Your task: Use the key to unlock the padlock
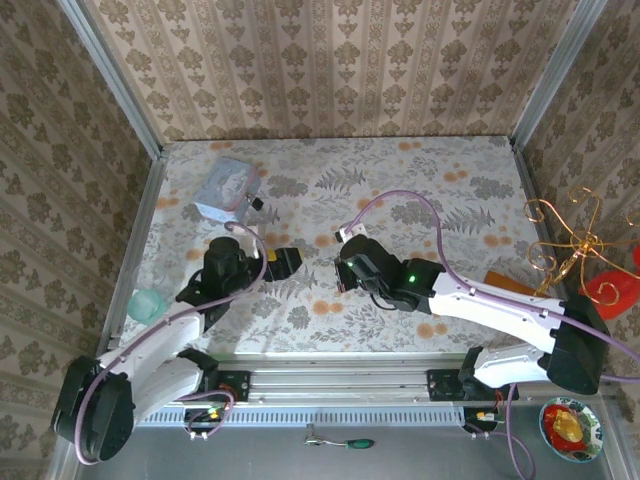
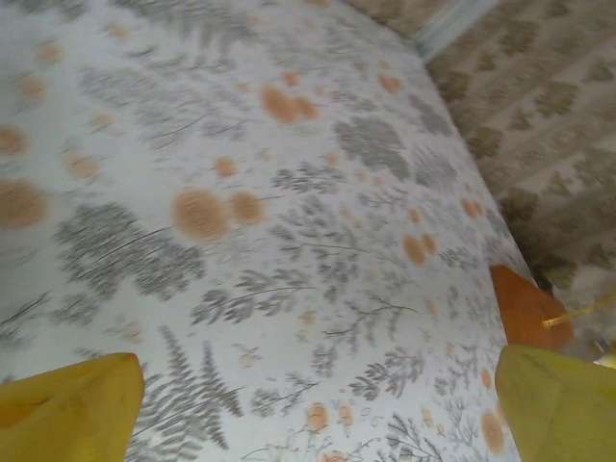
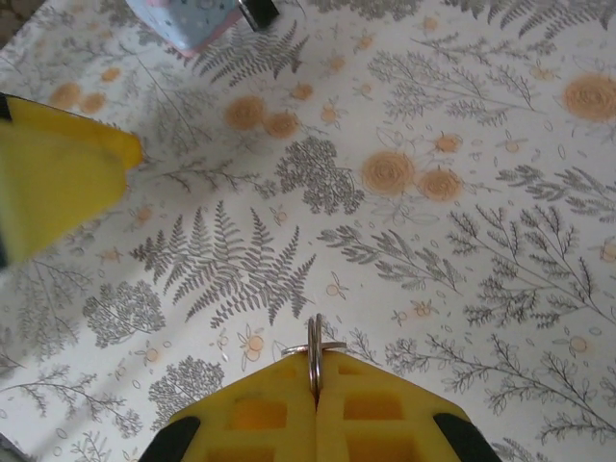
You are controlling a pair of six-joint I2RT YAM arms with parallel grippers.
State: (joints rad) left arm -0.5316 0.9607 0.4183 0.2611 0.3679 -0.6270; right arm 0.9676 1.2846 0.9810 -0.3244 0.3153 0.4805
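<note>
Our right tool (image 3: 315, 385) pinches thin key (image 3: 314, 346), likely slippery; left tool (image 1: 283, 262) spread; padlock (image 3: 258, 12), 12 o'clock right wrist view, likely light: grip body.

Table (image 1: 400, 170) seen from above, near edge lowest. Left wrist aimed close toward right edge; right wrist toward far-left tin (image 3: 183, 19), also seen from top.

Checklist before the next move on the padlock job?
1. Key gripped: ok, right gripper jaws shut on it.
2. Left gripper free: ok, jaws open, nothing between them.
3. Padlock located: ok, on the tin.
4. Padlock steadied: not ok, it hangs from the tin's latch, no gripper on it.
5. Which way it faces: cannot tell, too small.
</note>
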